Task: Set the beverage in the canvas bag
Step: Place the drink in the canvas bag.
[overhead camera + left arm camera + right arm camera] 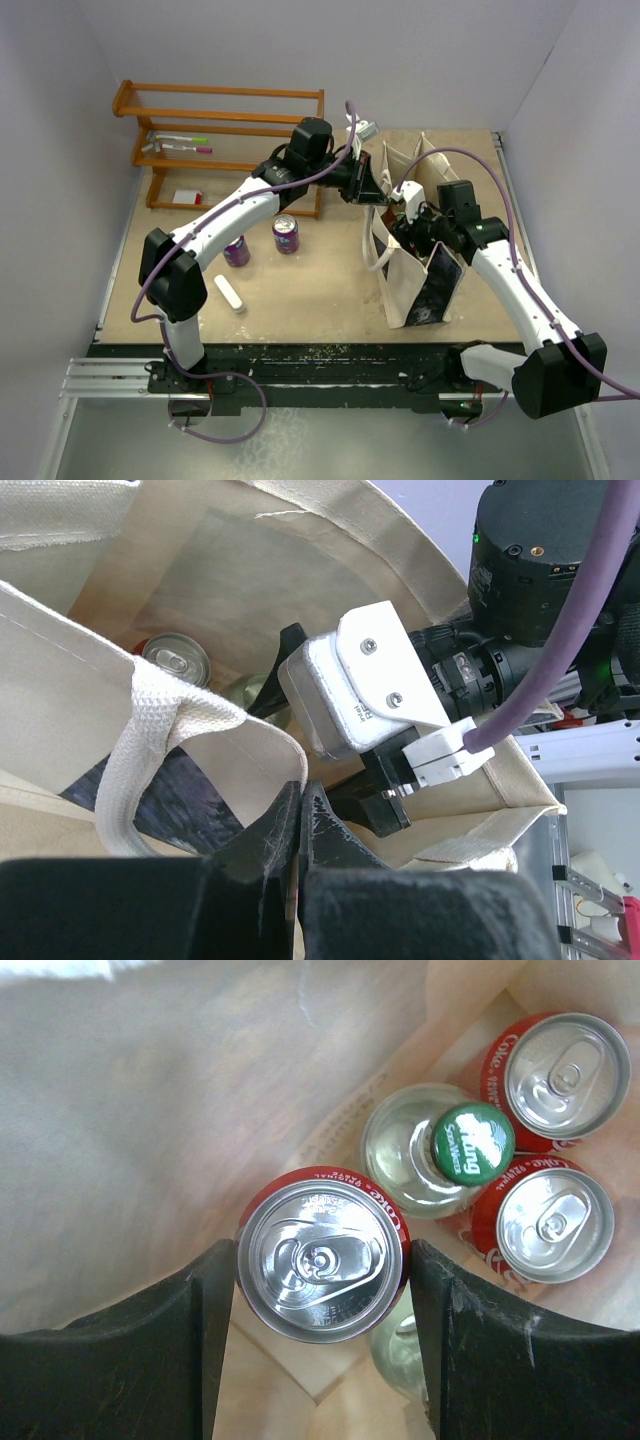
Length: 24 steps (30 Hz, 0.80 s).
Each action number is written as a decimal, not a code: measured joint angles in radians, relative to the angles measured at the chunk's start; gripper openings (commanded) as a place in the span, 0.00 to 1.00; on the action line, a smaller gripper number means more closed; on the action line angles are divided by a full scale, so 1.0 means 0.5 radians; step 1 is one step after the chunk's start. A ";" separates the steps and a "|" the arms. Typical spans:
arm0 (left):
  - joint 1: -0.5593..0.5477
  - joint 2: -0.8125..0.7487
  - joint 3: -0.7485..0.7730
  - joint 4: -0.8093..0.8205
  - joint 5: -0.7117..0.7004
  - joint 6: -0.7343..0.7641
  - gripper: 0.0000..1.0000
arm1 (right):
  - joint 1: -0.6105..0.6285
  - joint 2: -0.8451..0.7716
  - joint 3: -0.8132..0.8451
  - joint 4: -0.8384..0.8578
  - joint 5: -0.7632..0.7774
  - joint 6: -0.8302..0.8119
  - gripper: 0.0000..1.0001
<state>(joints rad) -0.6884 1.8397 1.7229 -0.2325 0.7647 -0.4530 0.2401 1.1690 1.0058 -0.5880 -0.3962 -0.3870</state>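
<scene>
Left of the canvas bag (403,292), two purple cans (286,233) stand on the desk (300,300), their labels too small to read. The left tool (300,820) is pinched together on the bag's rim. Inside the bag, the right tool (316,1260) clamps a red can (322,1250) beside two Coke cans (565,1060) and a green-capped bottle (472,1142) whose cap writing is white.

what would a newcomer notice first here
Both arms meet at the cream bag right of centre: the left gripper pinches its rim, and the right gripper is down inside, closed on a red can. Beside that can stand two more red cans and a green-capped bottle; two purple cans stand on the table.
</scene>
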 measured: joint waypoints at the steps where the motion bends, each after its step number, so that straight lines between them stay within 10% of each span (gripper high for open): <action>1: 0.000 0.000 0.000 0.000 0.001 0.000 0.00 | 0.000 0.000 0.001 0.000 0.022 0.004 0.00; 24: 0.004 -0.001 -0.002 0.003 0.012 0.000 0.00 | 0.002 -0.072 0.073 0.005 0.145 0.131 0.00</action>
<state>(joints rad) -0.6865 1.8393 1.7218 -0.2310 0.7708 -0.4530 0.2413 1.1328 1.0424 -0.5854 -0.3237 -0.3214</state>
